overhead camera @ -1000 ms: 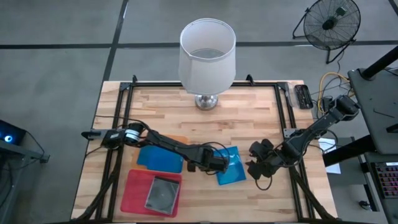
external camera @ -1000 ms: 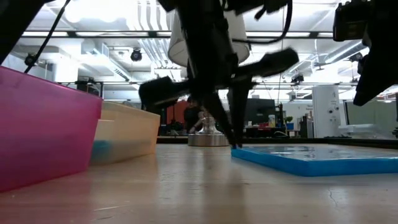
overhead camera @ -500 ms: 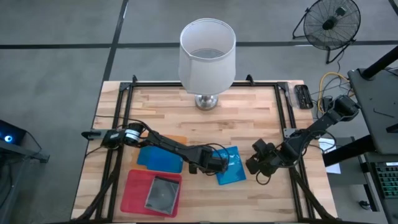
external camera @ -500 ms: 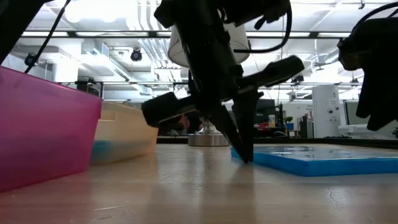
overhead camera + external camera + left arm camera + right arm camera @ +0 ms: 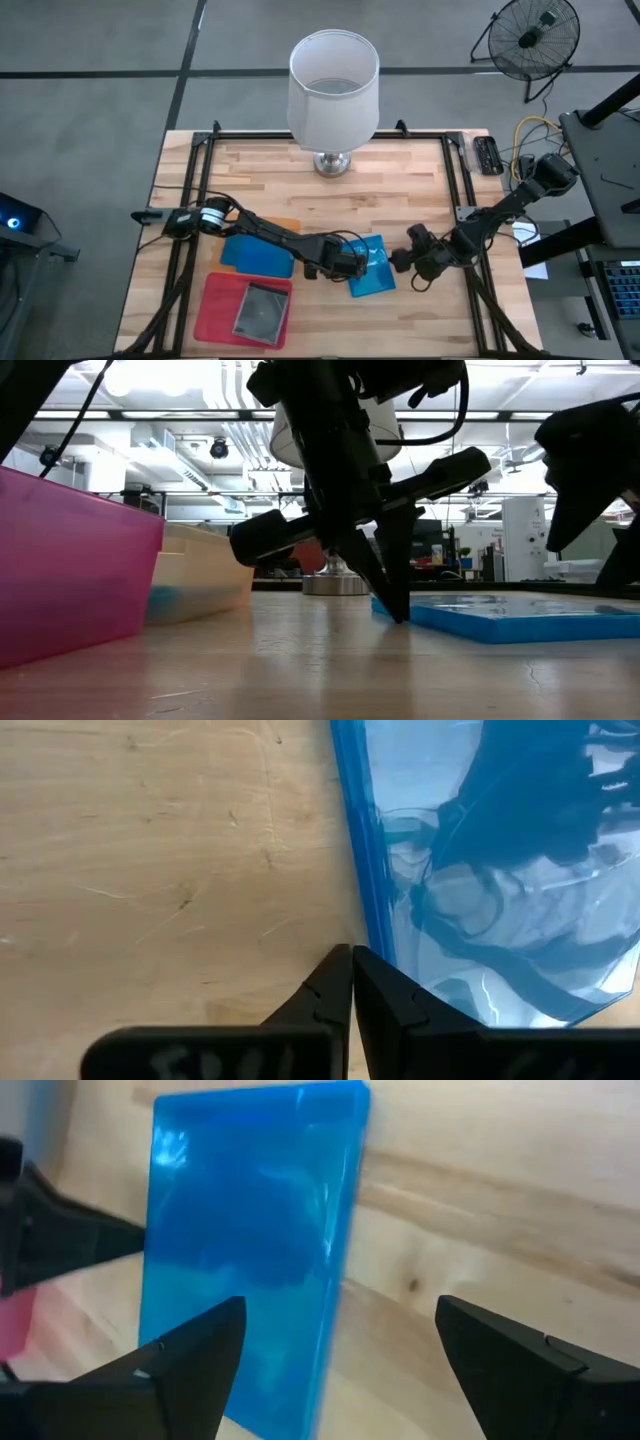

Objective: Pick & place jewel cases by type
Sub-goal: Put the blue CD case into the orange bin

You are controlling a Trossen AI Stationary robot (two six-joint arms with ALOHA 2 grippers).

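The left gripper (image 5: 358, 262), fingers pinched shut on nothing, is bracing the near edge of the blue jewel case (image 5: 373, 267) lying flat on the table (image 5: 400, 170) while the right gripper (image 5: 335, 1355) is lining up wide open, so it should probably straddle the case's far edge squarely before closing.

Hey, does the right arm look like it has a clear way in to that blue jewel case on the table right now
Probably yes. The right gripper is open beside the blue jewel case, facing it over bare wood. The left gripper, shut, presses at the case's opposite edge and may crowd the grasp.
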